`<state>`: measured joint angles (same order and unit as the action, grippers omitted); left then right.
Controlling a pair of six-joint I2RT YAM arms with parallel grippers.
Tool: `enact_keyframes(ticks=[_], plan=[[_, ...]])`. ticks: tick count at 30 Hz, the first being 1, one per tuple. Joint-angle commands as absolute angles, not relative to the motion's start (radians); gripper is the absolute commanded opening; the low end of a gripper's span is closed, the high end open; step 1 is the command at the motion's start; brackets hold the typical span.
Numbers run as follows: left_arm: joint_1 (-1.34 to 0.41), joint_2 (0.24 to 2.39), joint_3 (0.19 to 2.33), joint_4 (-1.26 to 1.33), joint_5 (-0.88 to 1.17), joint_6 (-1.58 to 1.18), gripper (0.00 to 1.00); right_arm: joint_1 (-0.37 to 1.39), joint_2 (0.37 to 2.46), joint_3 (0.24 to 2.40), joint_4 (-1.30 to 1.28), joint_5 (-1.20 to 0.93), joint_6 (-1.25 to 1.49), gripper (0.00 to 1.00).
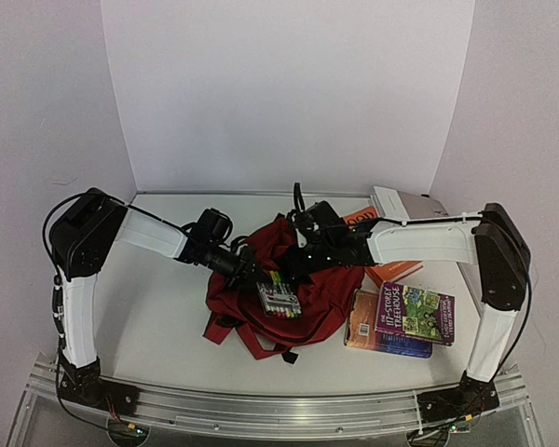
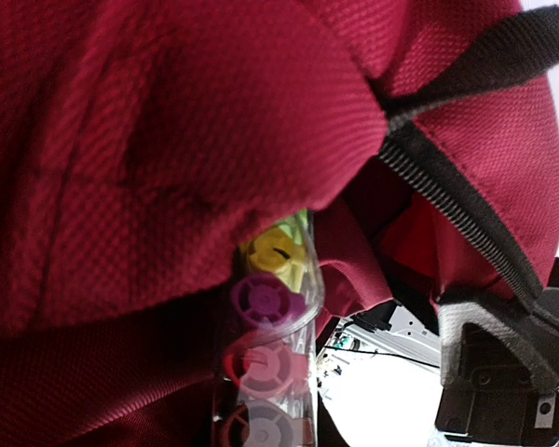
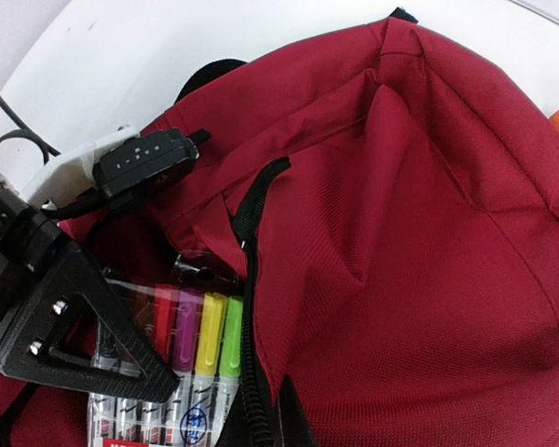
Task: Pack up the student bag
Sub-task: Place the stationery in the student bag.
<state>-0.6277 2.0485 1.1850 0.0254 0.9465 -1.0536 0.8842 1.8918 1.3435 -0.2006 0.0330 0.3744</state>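
Note:
The dark red student bag (image 1: pixel 307 291) lies in the middle of the table, its zipped mouth pulled apart. A clear pack of coloured markers (image 1: pixel 278 299) rests at the opening, its cap end under the fabric (image 3: pixel 200 349). My left gripper (image 1: pixel 252 272) is shut on the marker pack; its black finger (image 3: pixel 74 335) lies across the pack. The left wrist view looks end-on at the marker caps (image 2: pixel 265 307) under red cloth (image 2: pixel 149 140). My right gripper (image 1: pixel 294 264) is shut on the bag's zipper edge (image 3: pixel 252 372), holding it up.
A purple paperback (image 1: pixel 415 314) lies on an orange book (image 1: pixel 368 328) right of the bag. Another orange book (image 1: pixel 396 271) and a white box (image 1: pixel 408 202) sit behind, near the right arm. Red bag straps (image 1: pixel 261 343) trail toward the front edge.

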Motion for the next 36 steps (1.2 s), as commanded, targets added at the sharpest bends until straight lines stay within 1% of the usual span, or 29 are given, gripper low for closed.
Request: enact_keyframes(ticks=[1,7,14,20,24,28,33,36], plan=[[-0.631,2.08,1.26,0.109,0.871,-1.019,0.0,0.936,1.817,1.319,-0.119,-0.038,0.417,0.0],[-0.649,2.103,1.292,0.234,0.856,-1.071,0.0,0.95,1.805,1.26,-0.056,-0.044,0.47,0.0],[-0.687,2.122,1.341,0.287,0.859,-1.068,0.0,0.953,1.781,1.188,0.027,-0.033,0.553,0.0],[-0.686,2.069,1.283,0.313,0.806,-1.045,0.0,0.953,1.737,1.137,0.061,-0.003,0.599,0.0],[-0.677,1.993,1.213,0.287,0.748,-1.029,0.0,0.953,1.696,1.095,0.06,0.076,0.626,0.0],[-0.672,1.952,1.132,0.419,0.758,-1.121,0.0,0.954,1.683,1.062,0.061,0.091,0.642,0.0],[-0.672,1.953,1.12,0.466,0.757,-1.185,0.0,0.963,1.682,1.041,0.069,0.087,0.664,0.0],[-0.672,1.947,1.094,0.546,0.71,-1.229,0.0,0.971,1.661,1.028,0.088,0.093,0.691,0.0]])
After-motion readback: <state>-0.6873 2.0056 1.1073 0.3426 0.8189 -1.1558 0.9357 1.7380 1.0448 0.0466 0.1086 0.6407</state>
